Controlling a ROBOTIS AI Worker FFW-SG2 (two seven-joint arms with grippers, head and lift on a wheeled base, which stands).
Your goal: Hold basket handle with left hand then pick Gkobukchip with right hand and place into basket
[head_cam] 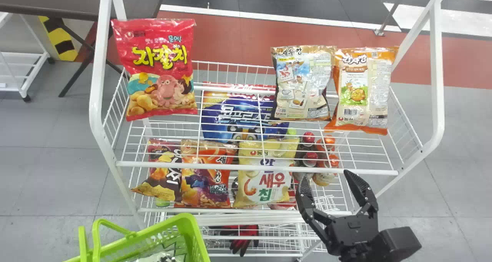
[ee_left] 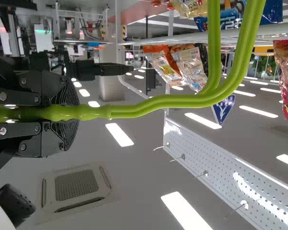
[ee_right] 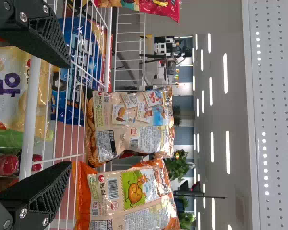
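Left gripper [ee_left: 72, 113], basket handle [ee_left: 182, 99] seemingly snug between fingers

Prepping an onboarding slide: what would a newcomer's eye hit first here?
Probably the big red snack bag at the left end of the white rack's upper shelf. Next, the lime-green basket at the head view's lower left, its handle clamped by the left gripper. Then the black right gripper, open before the rack's right side.

basket [head_cam: 196, 241]: lime green | rack [head_cam: 365, 172]: white | floor [head_cam: 42, 131]: grey, red band [head_cam: 230, 39]
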